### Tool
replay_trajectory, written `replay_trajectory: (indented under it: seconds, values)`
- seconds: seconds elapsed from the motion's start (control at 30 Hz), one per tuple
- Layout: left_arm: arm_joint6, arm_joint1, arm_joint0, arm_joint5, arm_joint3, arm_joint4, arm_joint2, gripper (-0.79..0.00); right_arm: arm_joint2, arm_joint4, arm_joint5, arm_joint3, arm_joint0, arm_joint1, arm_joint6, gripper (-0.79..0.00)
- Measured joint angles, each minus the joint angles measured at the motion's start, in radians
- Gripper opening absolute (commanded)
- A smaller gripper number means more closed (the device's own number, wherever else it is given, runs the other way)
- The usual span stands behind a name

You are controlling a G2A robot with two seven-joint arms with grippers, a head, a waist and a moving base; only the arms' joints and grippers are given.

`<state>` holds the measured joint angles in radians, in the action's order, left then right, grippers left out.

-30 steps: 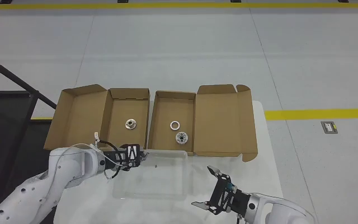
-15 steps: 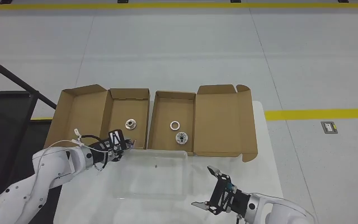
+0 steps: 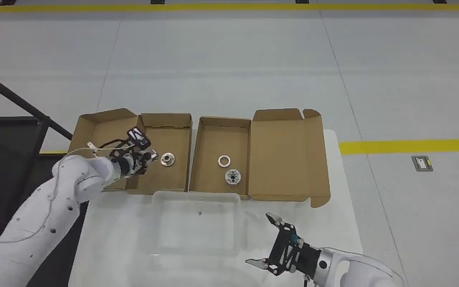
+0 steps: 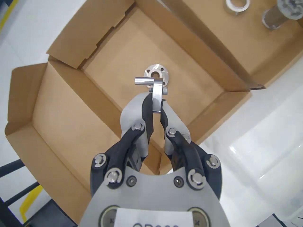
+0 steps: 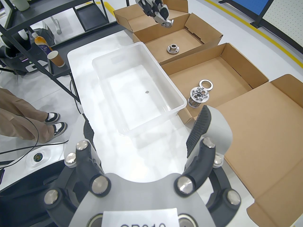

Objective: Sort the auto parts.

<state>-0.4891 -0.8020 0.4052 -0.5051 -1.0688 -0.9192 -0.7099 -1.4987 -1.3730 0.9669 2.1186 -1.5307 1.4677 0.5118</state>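
My left gripper point(image 3: 143, 156) point(image 4: 156, 103) is shut on a small metal bracket with a pin point(image 4: 155, 88). It hangs over the left cardboard box point(image 3: 161, 140), just above a round flange point(image 3: 167, 158) point(image 4: 156, 70) lying on the box floor. The right cardboard box point(image 3: 226, 136) holds a flat ring point(image 3: 224, 159) point(image 5: 206, 84) and a short toothed cylinder point(image 3: 232, 176) point(image 5: 198, 97). My right gripper point(image 3: 269, 244) point(image 5: 145, 124) stands open over the table's front right, with nothing between its fingers. The left gripper point(image 5: 165, 22) also shows far off in the right wrist view.
A clear plastic bin point(image 3: 197, 194) point(image 5: 165, 76) sits on the white table in front of the boxes, holding just a tiny dark speck point(image 5: 146, 92). Both boxes' lids lie open outward. A black rack point(image 5: 59, 8) with a paper cup point(image 5: 55, 58) stands past the table's left end.
My left gripper has carried the bracket from the bin's back left corner leftward and farther back, to above the left box. The right arm has kept still.
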Motion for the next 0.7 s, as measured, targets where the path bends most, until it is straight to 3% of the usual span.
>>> replay_trajectory:
  seconds: [0.3,0.5,0.57,0.7]
  values:
    - [-0.018,-0.167,-0.145,0.049,0.293,-0.084,0.179,-0.785,0.0,0.0,0.0,0.0,0.0,0.0,0.0,0.0]
    - [0.025,-0.237,-0.18,0.027,0.42,-0.105,0.217,-0.785,0.0,0.0,0.0,0.0,0.0,0.0,0.0,0.0]
    - [0.036,-0.252,-0.187,0.018,0.451,-0.11,0.222,-0.668,0.0,0.0,0.0,0.0,0.0,0.0,0.0,0.0]
    - [0.065,-0.28,-0.2,-0.007,0.508,-0.124,0.227,-0.591,0.0,0.0,0.0,0.0,0.0,0.0,0.0,0.0]
